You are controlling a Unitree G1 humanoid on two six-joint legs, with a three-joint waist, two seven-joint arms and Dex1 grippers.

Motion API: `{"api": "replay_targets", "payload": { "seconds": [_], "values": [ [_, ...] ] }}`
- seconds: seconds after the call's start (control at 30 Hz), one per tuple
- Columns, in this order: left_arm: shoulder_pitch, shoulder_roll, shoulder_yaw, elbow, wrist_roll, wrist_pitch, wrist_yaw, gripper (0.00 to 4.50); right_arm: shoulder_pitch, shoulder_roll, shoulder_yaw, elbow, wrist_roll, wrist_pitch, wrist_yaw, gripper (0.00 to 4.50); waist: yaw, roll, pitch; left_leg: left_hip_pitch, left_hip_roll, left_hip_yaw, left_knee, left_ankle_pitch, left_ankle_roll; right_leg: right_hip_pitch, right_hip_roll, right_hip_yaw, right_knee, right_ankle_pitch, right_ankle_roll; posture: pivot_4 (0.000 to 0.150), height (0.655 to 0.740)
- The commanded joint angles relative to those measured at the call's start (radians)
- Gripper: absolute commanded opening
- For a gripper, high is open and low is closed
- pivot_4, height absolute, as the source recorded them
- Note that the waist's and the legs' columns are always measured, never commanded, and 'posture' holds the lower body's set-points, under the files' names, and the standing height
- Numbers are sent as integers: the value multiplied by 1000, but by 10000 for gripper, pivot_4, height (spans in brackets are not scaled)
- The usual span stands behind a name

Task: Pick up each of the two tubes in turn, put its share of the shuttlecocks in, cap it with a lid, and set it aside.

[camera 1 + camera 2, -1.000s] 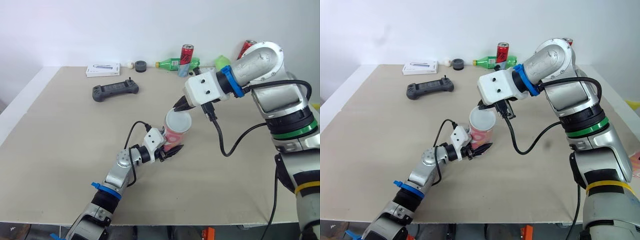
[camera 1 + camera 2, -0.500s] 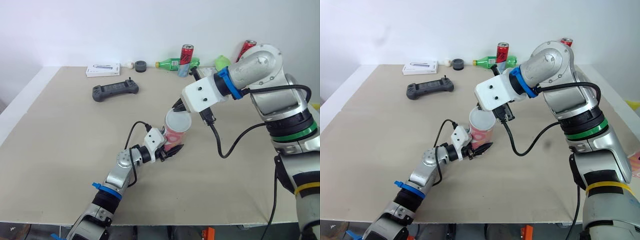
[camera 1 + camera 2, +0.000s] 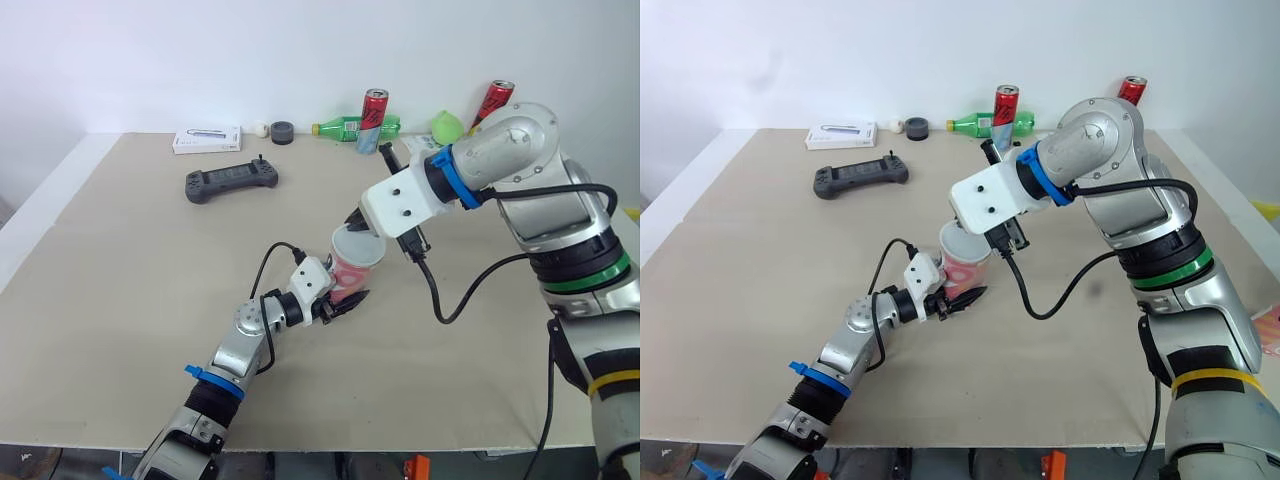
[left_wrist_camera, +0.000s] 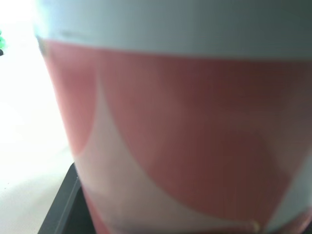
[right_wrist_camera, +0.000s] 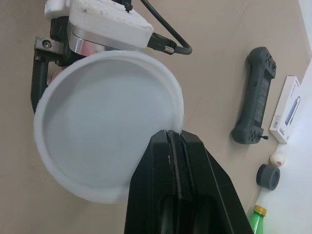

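near the middle of the table [image 3: 120, 300], the pink-and-white tube [image 3: 350, 282] is held close to upright, its long axis running straight up from the table top. it is clamped low on its wall by the left gripper [image 3: 343, 302], whose 2 black fingers are closed round it from the robot's side. over the tube's mouth a white lid [image 5: 105, 146] is held by the right gripper [image 5: 174, 136]. the right fingers are pressed together on 1 spot of the lid's rim, on the side of the tube away from the robot. the lid lies across the mouth, directly above the tube along its axis. it seems slightly tipped, and whether it is seated all round cannot be told.

the step in hand is judged to be the capping of this tube. the coming move is judged to turn on that alignment. the lid's centre must be kept over the tube's axis and pushed down along it. the pinched edge must be brought level with the opposite edge while the tube is braced low down by the left gripper. a push off that axis could tip the tube out of the left fingers.

beyond the tube and to its left, a dark game controller [image 3: 230, 181] lies well apart. a red can [image 3: 373, 105] and a green bottle [image 3: 345, 127] are set farther beyond the tube, clear of the work.
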Motion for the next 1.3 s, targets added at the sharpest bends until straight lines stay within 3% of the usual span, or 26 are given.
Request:
{"api": "replay_targets", "payload": {
  "seconds": [0.03, 0.47, 0.93, 1.3],
  "values": [
    [14, 2, -13, 47, 17, 28, 2, 25123, 9, -8, 5, -28, 5, -15, 19, 379, 0, 0, 0, 0, 0, 0, 0, 0, 0, 0, 0, 0, 0, 0, 0, 1500, 7400],
    [11, 5, -10, 51, 19, 28, -1, 25123, -63, -8, -34, 13, -4, -17, -23, 379, 0, 0, 0, 0, 1, 1, 0, 0, 0, -1, 0, 0, 0, 0, 0, 1500, 7400],
    [4, 6, -11, 60, 21, 26, -9, 25123, -31, -56, -18, -116, 29, 19, 29, 379, 0, 0, 0, 0, 1, 0, 0, 0, 0, -1, 0, 0, 0, 0, 0, 1500, 7400],
    [9, 4, -14, 56, 22, 29, -9, 25123, -103, -14, -36, -1, 23, 20, -8, 379, -1, 0, 0, 0, 1, 1, 0, 0, 0, -1, 0, 0, 0, -1, -2, 1500, 7400]
  ]
}}
